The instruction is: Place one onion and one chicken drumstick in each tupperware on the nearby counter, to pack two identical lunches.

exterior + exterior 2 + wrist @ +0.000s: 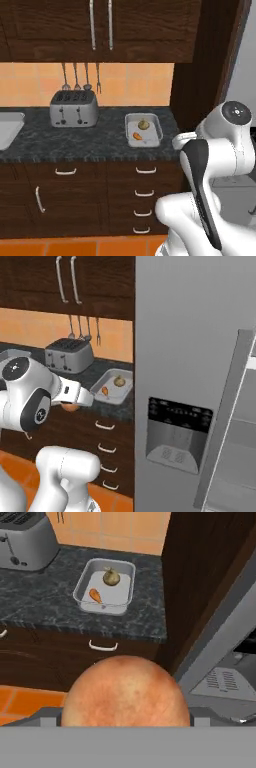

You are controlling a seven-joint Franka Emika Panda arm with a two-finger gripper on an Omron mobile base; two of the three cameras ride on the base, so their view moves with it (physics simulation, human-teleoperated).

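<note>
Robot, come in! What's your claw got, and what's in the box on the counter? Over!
Claw closed on an onion. Tupperware on the counter holds one onion, one drumstick. Path looks clear.

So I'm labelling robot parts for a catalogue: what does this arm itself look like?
The arm is glossy white, built of rounded, bulbous segments. A black strip runs down one link, and dark grey round caps mark its joints. No cables or lettering can be made out. The end effector is not clear enough to describe.
</note>
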